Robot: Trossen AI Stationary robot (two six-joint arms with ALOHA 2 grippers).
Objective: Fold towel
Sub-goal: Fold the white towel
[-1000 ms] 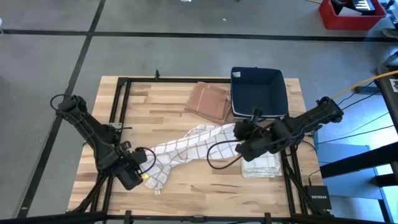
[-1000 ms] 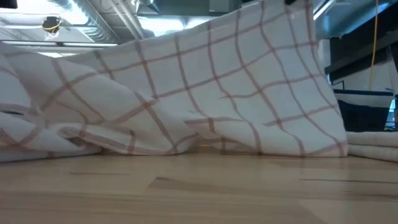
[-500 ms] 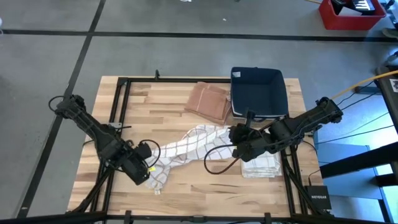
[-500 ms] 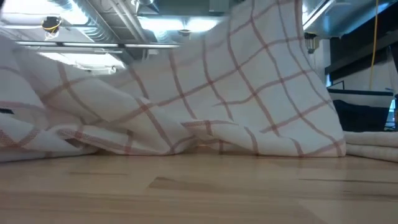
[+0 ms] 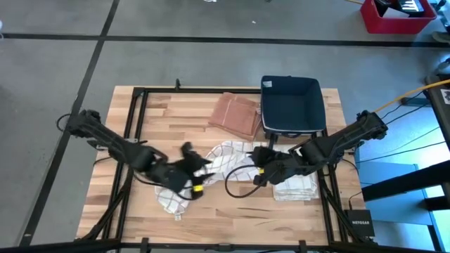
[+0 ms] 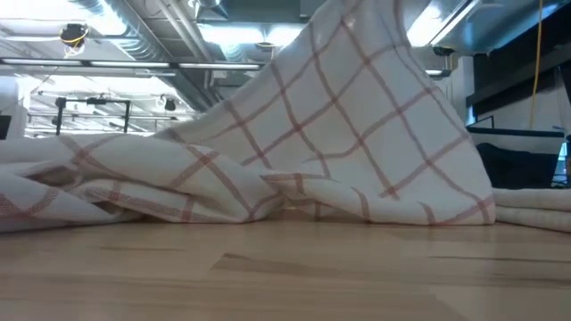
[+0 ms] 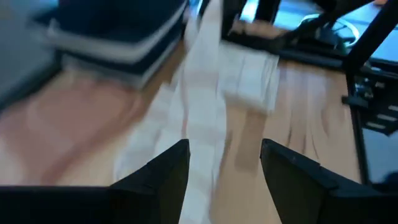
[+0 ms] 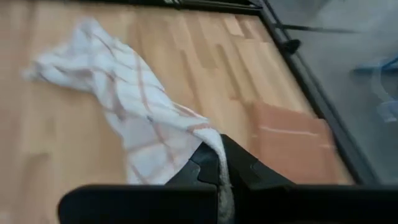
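High view | one checked towel [image 5: 228, 156] | left claw [image 5: 191, 184] spread | right claw [image 5: 259, 172] pinching towel

i see a light wooden table [image 5: 232, 207] with a black frame along its edges. the checked towel [image 5: 225, 156] lies crumpled near its middle. beyond the towel is a folded brown cloth [image 5: 235, 114]; just beside that cloth sits a dark blue bin [image 5: 291, 103]. a folded pale towel stack [image 5: 299, 185] rests right of the checked towel.
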